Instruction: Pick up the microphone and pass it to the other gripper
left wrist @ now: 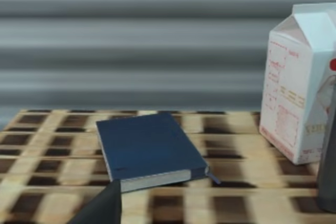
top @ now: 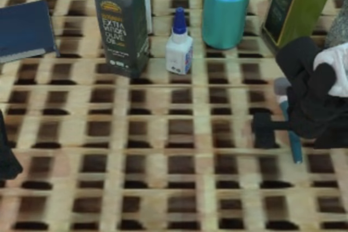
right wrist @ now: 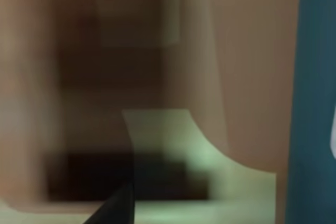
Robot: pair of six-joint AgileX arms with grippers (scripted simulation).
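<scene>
The microphone (top: 294,144) lies on the slatted wooden table (top: 163,134) at the right, its slim teal handle pointing toward the front edge and its pale head (top: 281,86) half hidden under my right arm. My right gripper (top: 280,130) is down over the handle and open: one black finger (top: 265,129) stands left of the handle, the other is hidden beneath the arm. The right wrist view shows the teal handle (right wrist: 315,103) close beside one dark fingertip (right wrist: 121,208), not clamped. My left gripper (top: 5,156) is parked at the table's left edge, open, one fingertip (left wrist: 105,208) showing.
Along the back stand a dark olive oil bottle (top: 120,20), a white glue bottle with blue cap (top: 179,47), a teal water bottle (top: 225,12) and a green bottle (top: 302,4). A blue notebook (top: 24,31) lies back left; a milk carton (left wrist: 302,87) stands behind the oil bottle.
</scene>
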